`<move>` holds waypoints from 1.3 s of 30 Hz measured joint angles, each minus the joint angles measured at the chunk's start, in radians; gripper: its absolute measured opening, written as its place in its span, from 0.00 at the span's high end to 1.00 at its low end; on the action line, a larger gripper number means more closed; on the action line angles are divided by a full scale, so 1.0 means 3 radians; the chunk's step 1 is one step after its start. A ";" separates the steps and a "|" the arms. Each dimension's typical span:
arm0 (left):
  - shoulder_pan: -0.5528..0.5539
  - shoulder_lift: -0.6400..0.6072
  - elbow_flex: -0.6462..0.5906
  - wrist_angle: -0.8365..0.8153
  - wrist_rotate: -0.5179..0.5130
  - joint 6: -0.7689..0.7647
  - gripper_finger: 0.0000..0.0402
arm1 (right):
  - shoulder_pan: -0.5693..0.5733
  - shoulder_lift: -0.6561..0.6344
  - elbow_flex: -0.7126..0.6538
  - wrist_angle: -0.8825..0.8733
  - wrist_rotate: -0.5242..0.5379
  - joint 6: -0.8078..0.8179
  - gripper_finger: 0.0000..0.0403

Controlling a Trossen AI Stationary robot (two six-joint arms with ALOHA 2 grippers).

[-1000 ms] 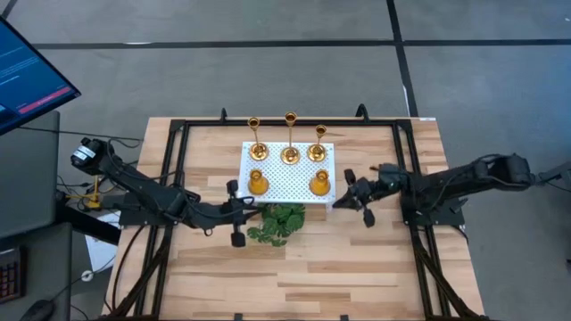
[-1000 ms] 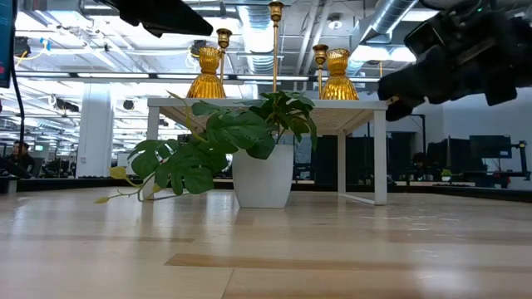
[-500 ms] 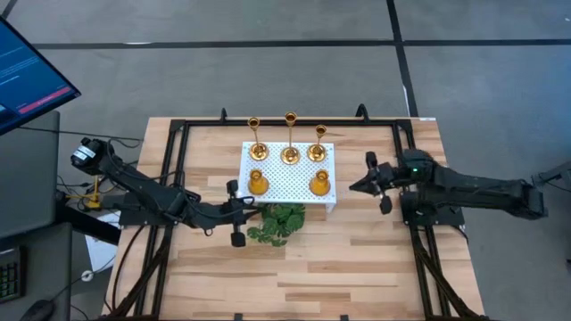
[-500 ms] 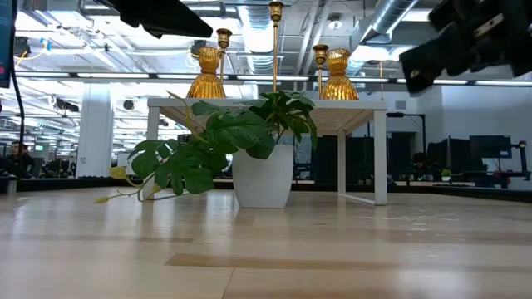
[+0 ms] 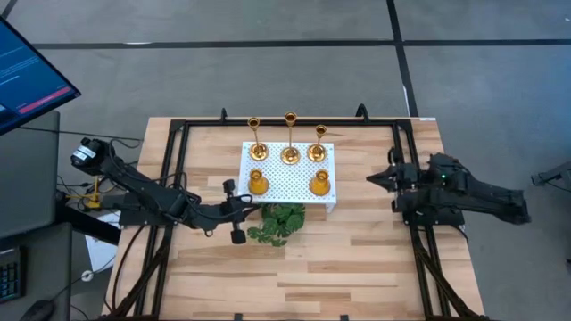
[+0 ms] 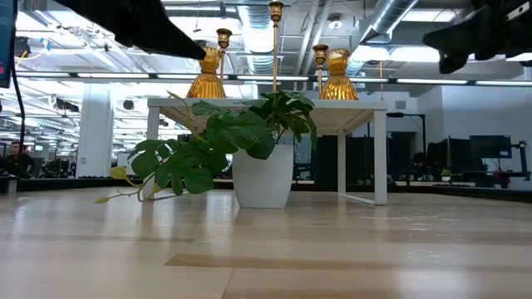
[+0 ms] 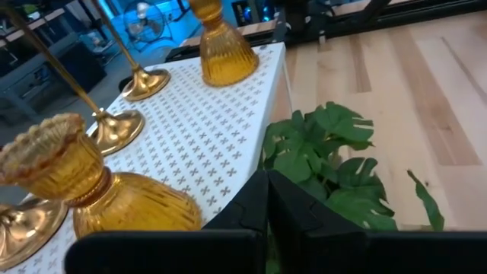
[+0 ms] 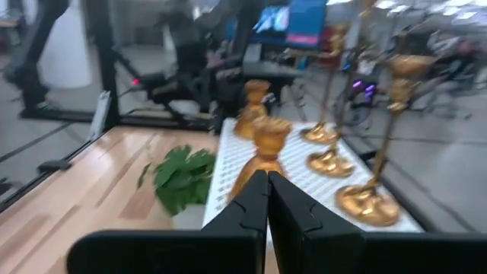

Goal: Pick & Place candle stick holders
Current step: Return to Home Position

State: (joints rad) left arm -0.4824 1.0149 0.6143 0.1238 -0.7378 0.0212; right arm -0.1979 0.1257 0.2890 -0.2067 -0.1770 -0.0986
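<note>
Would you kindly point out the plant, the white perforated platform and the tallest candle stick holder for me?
plant (image 5: 278, 221), high view, on its leaves
white perforated platform (image 5: 288, 185), high view, on its bare top surface
tallest candle stick holder (image 5: 290, 155), high view, on its round base

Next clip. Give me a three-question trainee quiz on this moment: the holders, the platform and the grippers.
1. How many candle stick holders stand on the white perforated platform?
2. True or false: the left gripper or the right gripper is shut on a holder.
3. Which holders form the row nearer the plant?
A. the two short amber ones
B. the three tall ones
C. one tall and one short

Key
1. Five.
2. False: both are shut and empty.
3. A.
</note>
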 joint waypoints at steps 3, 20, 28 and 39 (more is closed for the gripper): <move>0.0009 0.0000 -0.0020 0.0018 -0.0007 0.0000 0.99 | 0.0087 -0.0166 0.0000 -0.0030 0.0283 0.0008 1.00; 0.0010 0.0000 -0.0020 0.0041 -0.0007 0.0000 0.99 | 0.0466 -0.0409 -0.0697 0.0307 0.0680 0.0306 1.00; 0.0010 0.0000 -0.0020 0.0053 -0.0007 0.0029 0.99 | 0.0619 -0.0409 -0.0885 0.0615 0.0665 0.0261 1.00; 0.0116 -0.0501 -0.0020 -0.0038 0.0296 0.0498 0.99 | 0.0706 -0.0394 -0.0886 0.0614 0.0666 0.0243 1.00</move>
State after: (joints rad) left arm -0.4475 0.8645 0.6083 0.1123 -0.6489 0.1707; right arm 0.0139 0.0074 0.0231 -0.0225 0.0227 -0.0257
